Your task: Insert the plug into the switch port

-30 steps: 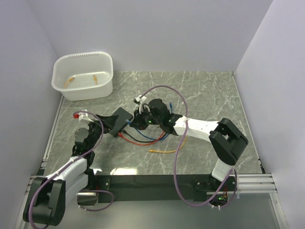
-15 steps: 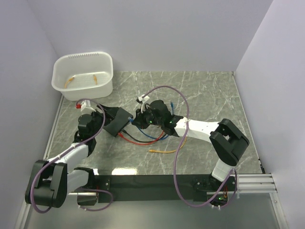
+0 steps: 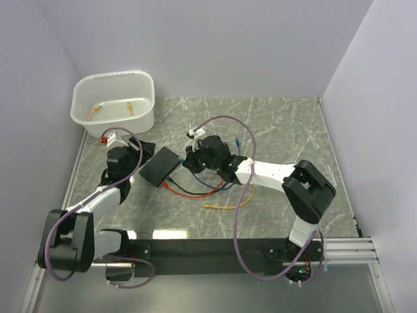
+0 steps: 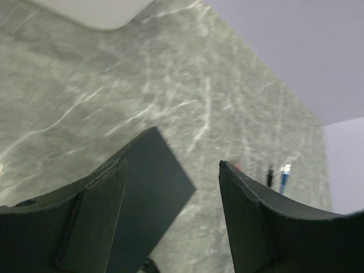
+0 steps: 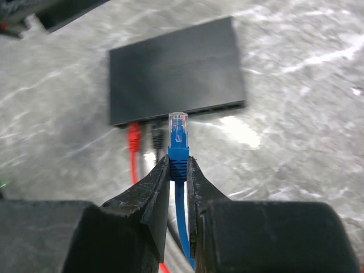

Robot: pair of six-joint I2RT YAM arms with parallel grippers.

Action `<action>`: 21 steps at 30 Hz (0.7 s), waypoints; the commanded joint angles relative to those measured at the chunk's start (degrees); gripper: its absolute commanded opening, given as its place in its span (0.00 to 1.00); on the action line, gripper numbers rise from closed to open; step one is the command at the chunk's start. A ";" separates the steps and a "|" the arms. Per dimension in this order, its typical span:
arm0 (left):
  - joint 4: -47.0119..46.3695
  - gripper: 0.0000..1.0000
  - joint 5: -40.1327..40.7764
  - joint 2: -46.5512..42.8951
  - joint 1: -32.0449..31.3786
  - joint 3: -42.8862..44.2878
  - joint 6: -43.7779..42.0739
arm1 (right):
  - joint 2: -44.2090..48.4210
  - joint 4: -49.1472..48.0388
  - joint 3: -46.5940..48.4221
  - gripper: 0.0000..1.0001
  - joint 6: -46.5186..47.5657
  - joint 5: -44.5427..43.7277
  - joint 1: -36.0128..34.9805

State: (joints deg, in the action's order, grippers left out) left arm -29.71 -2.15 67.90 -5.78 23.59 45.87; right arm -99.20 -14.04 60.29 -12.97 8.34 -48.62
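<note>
While your left gripper (image 4: pixel 170 165) has swung off the end of the switch (image 3: pixel 161 165) over the last second and now hangs open with nothing between its fingers, the switch lies unheld on the tabletop (image 3: pixel 280 124), just below and ahead of it. Your right gripper (image 5: pixel 178 166) has barely shifted. It stays clamped on the blue plug (image 5: pixel 178 128), whose tip points at the socket edge straight ahead with a short gap left. A red plug (image 5: pixel 133 137) and a black plug (image 5: pixel 157 136) sit at that edge, just left of the gripper. By my judgement the switch has lost its brace, so a firm push may slide it. Line up with a free port and ease in.
</note>
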 commanded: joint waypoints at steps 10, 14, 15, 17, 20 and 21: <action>-5.52 0.69 -5.13 10.92 3.23 2.51 -1.22 | -8.46 8.94 9.23 0.00 0.14 -9.92 -0.07; -6.94 0.68 -6.55 14.45 3.41 3.82 -1.39 | -10.83 11.04 10.89 0.00 -0.12 -11.32 0.02; -6.85 0.67 -6.55 15.06 3.41 4.44 -1.39 | -11.54 11.66 12.12 0.00 -0.12 -11.76 0.02; -6.76 0.67 -6.46 16.65 3.50 4.88 -1.31 | -13.46 13.16 13.53 0.00 -0.65 -12.91 -0.07; -5.53 0.65 -6.37 17.71 3.50 6.46 -1.13 | -16.28 14.82 17.12 0.00 -1.70 -15.36 0.02; -5.01 0.65 -6.29 18.05 3.50 6.81 -1.04 | -16.99 15.27 18.01 0.00 -1.97 -16.15 0.37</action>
State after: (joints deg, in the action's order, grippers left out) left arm -33.10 -7.51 85.49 -2.52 27.53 45.69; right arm -114.41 -0.89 74.24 -13.65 -3.70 -48.60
